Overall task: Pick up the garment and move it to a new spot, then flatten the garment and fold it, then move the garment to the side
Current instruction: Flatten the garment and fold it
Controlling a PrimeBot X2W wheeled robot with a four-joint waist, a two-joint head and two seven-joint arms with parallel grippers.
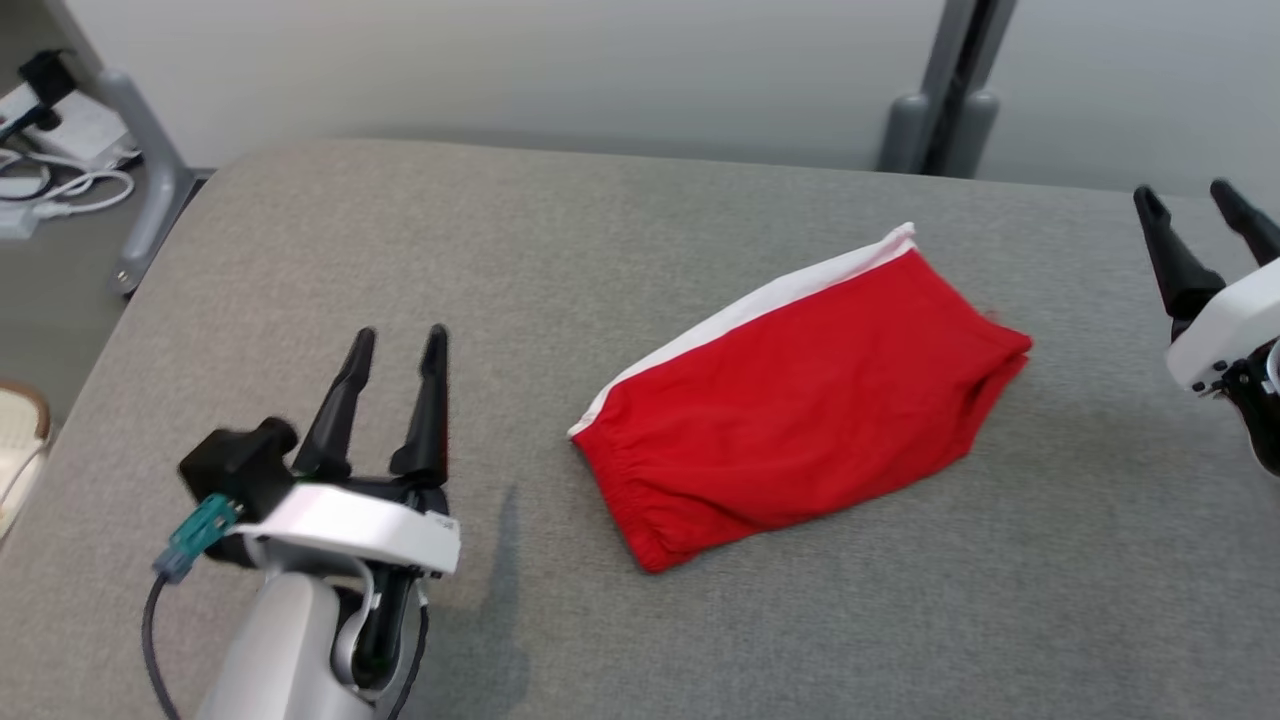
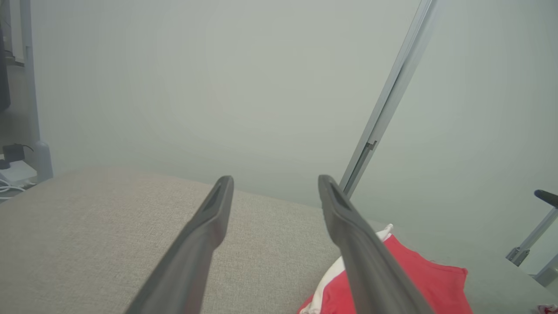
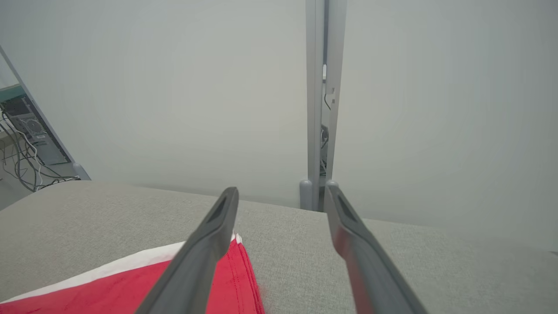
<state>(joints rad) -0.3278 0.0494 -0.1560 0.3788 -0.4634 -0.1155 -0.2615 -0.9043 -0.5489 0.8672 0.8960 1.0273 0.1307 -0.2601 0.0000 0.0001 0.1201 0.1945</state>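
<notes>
Nearest the head camera, the left gripper (image 1: 401,333) is seen at the lower left, its two dark fingers spread wide with nothing held between them. Beneath it, a grey fabric-covered table (image 1: 700,220) is spread across the view. Right of the table's centre, the red garment (image 1: 800,400) is laid flat in a compact, slanted shape, and a white band (image 1: 760,300) is shown along its far edge. At the right edge, the right gripper (image 1: 1183,192) is likewise held wide and empty, well apart from the garment. White cables (image 1: 70,190) are seen on the floor (image 1: 60,300) at far left.
</notes>
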